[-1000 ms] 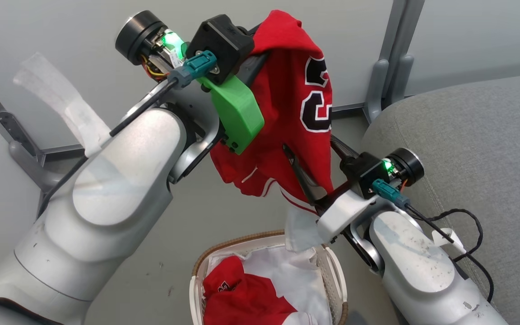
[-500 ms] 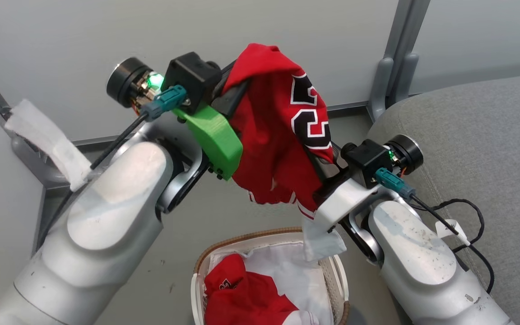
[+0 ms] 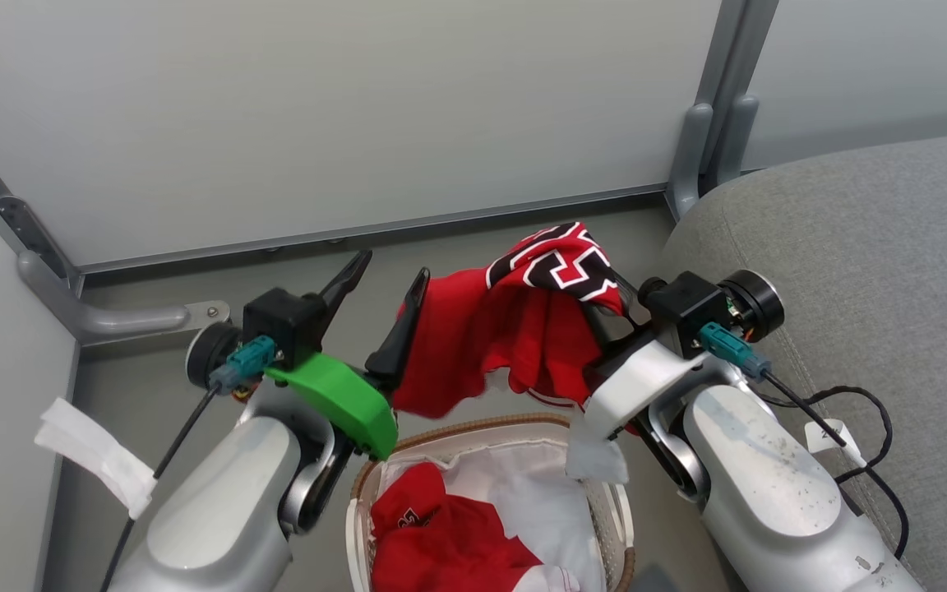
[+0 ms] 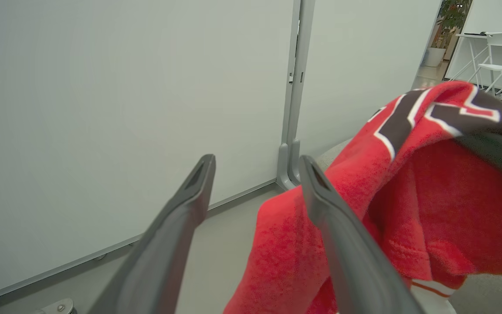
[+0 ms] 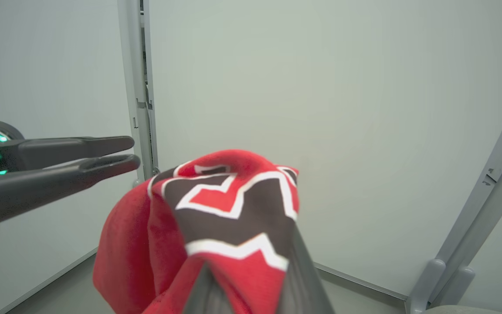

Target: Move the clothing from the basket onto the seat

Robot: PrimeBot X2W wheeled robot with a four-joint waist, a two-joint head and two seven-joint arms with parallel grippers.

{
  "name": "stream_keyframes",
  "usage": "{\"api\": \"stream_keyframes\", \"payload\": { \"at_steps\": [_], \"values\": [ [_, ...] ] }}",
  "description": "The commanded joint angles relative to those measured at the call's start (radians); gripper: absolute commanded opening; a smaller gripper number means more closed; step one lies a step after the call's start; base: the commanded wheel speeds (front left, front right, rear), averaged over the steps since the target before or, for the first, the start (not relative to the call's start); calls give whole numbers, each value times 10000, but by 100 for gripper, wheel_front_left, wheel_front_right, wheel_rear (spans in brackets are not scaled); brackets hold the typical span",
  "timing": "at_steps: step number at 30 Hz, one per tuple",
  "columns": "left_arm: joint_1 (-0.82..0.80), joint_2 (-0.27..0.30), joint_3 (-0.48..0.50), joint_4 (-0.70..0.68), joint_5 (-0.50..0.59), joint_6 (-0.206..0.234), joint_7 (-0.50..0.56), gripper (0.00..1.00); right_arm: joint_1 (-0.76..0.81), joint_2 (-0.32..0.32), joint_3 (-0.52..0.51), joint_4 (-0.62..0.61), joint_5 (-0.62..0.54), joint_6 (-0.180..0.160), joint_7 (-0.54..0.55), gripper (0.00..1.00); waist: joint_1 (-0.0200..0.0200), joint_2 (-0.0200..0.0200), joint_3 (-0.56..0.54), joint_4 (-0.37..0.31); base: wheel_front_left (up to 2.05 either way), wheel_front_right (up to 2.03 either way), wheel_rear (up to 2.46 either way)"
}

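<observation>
The right claw (image 5: 251,279) is clamped shut on a red jersey (image 3: 515,337), its two dark fingers close together with the cloth bunched over and between them, so that the black number with its white outline sits folded on top. The jersey hangs in the air from that grip, above the far rim of the basket (image 3: 473,429) and clear of it, with white-striped trim showing at its lower edge. The left claw (image 3: 392,265) stands wide open with nothing between its fingers; the jersey's loose end lies against the outer side of the finger nearer the right claw, and the wrist view does not settle whether it rests on that finger or just behind it. The two claws are near each other, the jersey spanning the gap. The grey seat (image 3: 852,247) lies to the robot's right, just beside the right arm, and the jersey does not touch it. Down in the basket a second red garment (image 3: 441,543) lies crumpled on the white liner (image 3: 539,501), towards the robot's left side. The basket stands on the grey floor (image 3: 457,238), before pale wall panels (image 3: 317,123) joined by a metal post (image 3: 708,107).
</observation>
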Motion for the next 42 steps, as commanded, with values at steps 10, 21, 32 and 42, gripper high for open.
{"api": "stream_keyframes", "payload": {
  "at_steps": [10, 21, 32, 42],
  "values": [
    [1861, -388, 270, 868, -157, -95, -623, 100, 386, -33, -632, 97, -252, -10, -21, 0, 0, 0, 33, -2, 0, 0, 0],
    [2468, -797, 743, 486, 689, -141, -635, 100, 455, -33, -822, 207, -476, -10, -21, 0, 0, 0, 137, -321, 0, 0, 0],
    [2315, -971, 1246, -125, 1796, -199, -623, 100, -3, -39, -1443, -63, -992, -12, -21, 0, 0, 0, 1123, -2678, 0, 0, 0],
    [1925, -1037, 1354, -222, 2432, -359, -626, 100, 94, -21, -2675, -309, -1294, -12, -21, 0, 0, 0, 1936, -4619, 0, 0, 0]
  ]
}}
